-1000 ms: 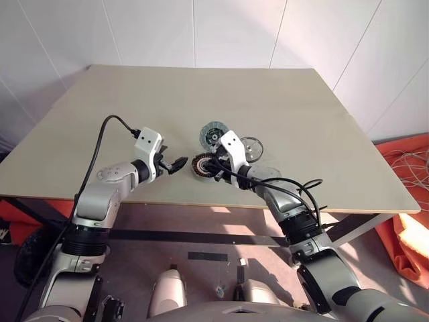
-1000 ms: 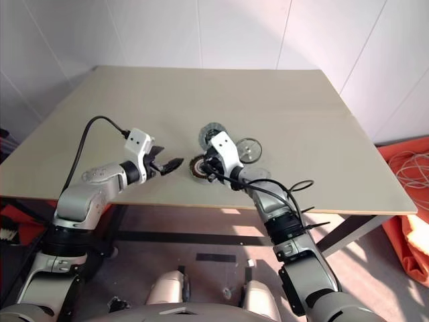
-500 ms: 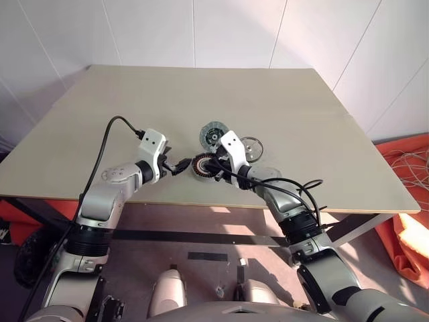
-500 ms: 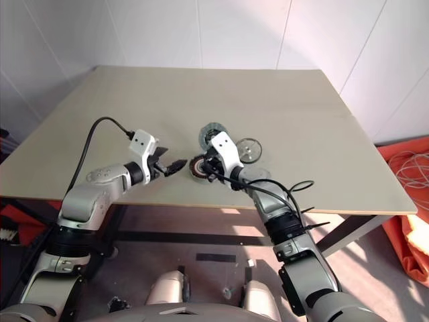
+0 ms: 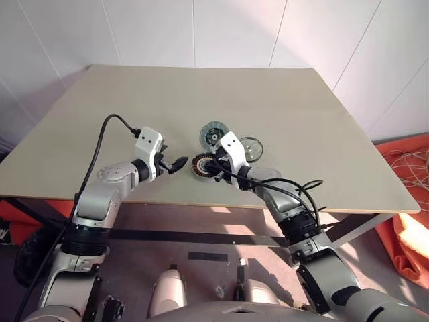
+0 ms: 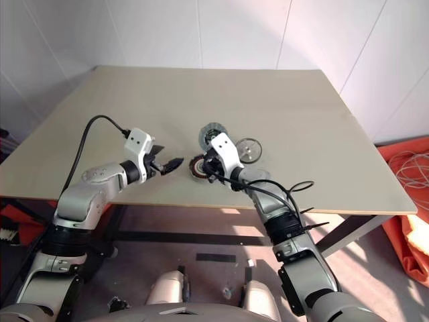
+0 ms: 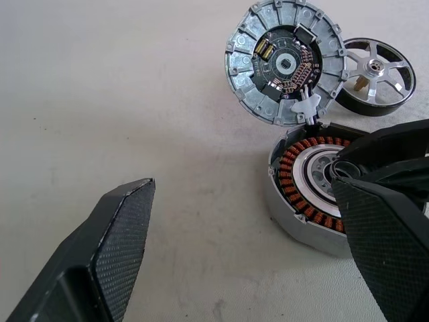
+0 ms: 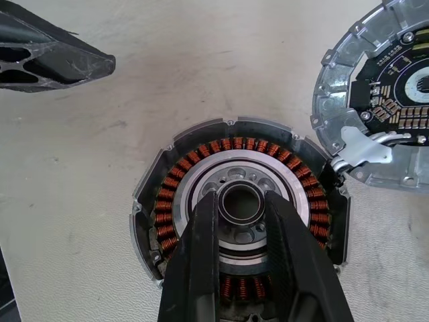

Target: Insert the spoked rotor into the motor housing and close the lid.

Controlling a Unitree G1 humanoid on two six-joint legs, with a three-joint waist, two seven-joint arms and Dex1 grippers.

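I see the motor housing [image 8: 238,208] sitting flat on the table [image 5: 201,94], near the front edge. It is round and dark, with a ring of orange-red wire coils and a pale middle. Its top is open.

My right gripper [image 8: 242,213] is right over the middle of the housing. A small metal ring [image 8: 240,203] sits between its two black fingertips [image 8: 204,221], over the pale middle. The fingers are close on each side of the ring, but I cannot tell if they are squeezing it or have let go.

The lid [image 7: 285,62] lies on the table just behind the housing, touching its rim. It is a grey disc with a ribbed edge, and I can see small parts on its dark middle. A little pale tab [image 7: 305,107] sticks out from it toward the housing.

The spoked rotor [image 7: 377,75] lies flat on the table just beside the lid, on its right. It is a thin shiny wheel with a dark rim.

My left gripper [image 5: 173,164] is to the left of the housing, a little apart from it. Its fingers are spread wide and hold nothing.
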